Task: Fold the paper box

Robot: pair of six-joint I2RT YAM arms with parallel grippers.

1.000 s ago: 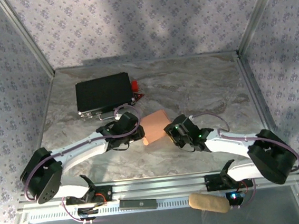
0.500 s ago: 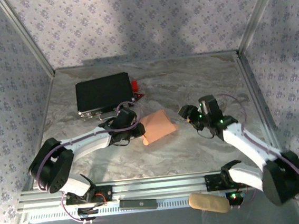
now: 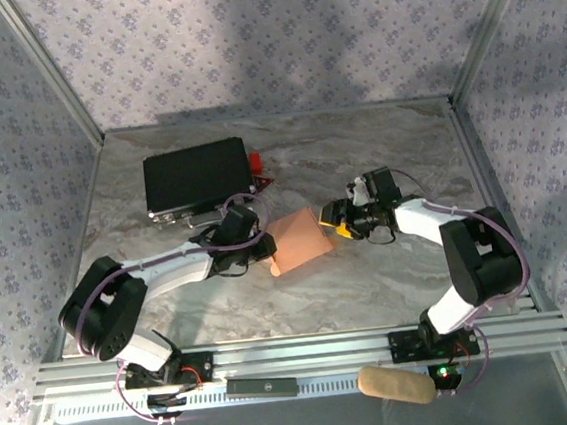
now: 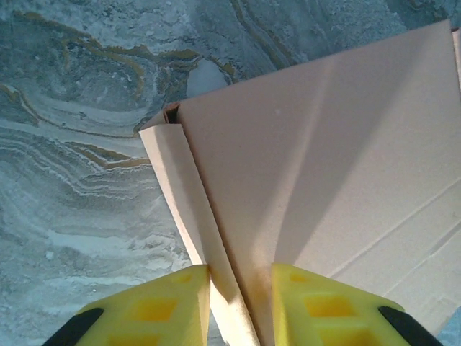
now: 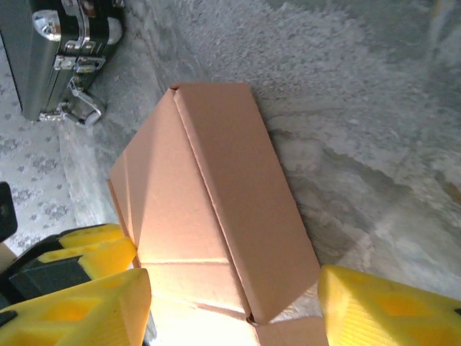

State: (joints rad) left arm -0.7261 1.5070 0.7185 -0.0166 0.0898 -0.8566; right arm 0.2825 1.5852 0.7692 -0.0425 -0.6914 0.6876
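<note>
Overhead, the paper box (image 3: pixel 296 241) lies just near-right of the black case (image 3: pixel 198 178), with open table (image 3: pixel 398 151) rightward. Up close, the left gripper (image 4: pixel 241 275) pinches its folded side edge; the right gripper (image 5: pixel 234 281) is spread astride its end.

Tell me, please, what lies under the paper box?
The paper box rests on the grey marbled table. The patch directly beneath it is covered by the cardboard, so anything else there cannot be seen.

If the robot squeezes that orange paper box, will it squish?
Probably squishes: the paper box looks like thin, creased cardboard, hollow at its corner. Likely light, so a push should slide it on the smooth table. Its flat sides mean it shouldn't roll.
</note>
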